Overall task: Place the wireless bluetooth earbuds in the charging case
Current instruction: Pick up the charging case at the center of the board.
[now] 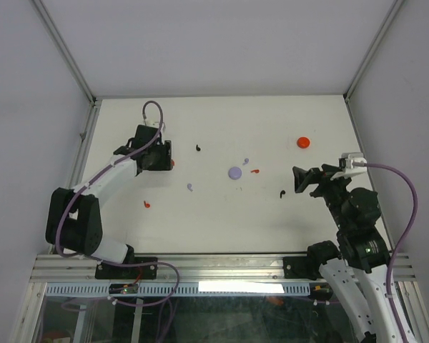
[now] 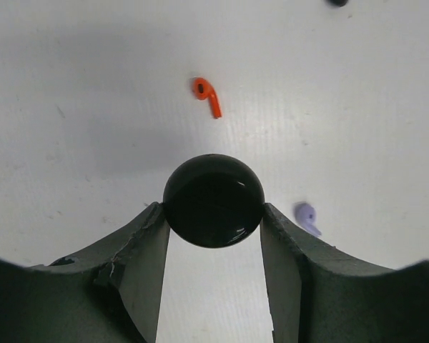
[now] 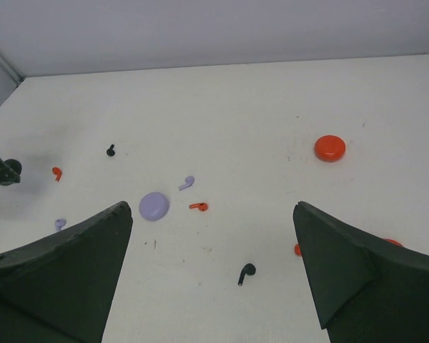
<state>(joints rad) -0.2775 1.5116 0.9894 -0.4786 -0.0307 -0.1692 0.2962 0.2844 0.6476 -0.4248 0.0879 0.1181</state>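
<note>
While the glossy black round plastic puck case (image 2: 213,200) is pinched between the jaws of the left gripper (image 2: 213,214), far left of the lavender round disc case (image 1: 234,172) taken here as landmark, a slip is judged possible: the curved, smooth rim is held only at its two sides, and a tilt or jolt could roll it free.

Items, left to right:
- Red comma-shaped plastic earbud (image 1: 147,204): lying left of and nearer than the lavender disc, not yet inserted.
- Lavender earbud (image 1: 190,188): just left of the disc.
- Small black earbud (image 1: 199,148): left of the disc, on the far side.
- Second black earbud (image 1: 282,194): right of the disc, nearer side.
- Red round disc case (image 1: 303,142): well right of it, farther back.

The left arm is folded, wrist reaching away from its base. The right gripper (image 3: 213,236) is held spread wide and empty, well right of the disc, pointing toward it.
</note>
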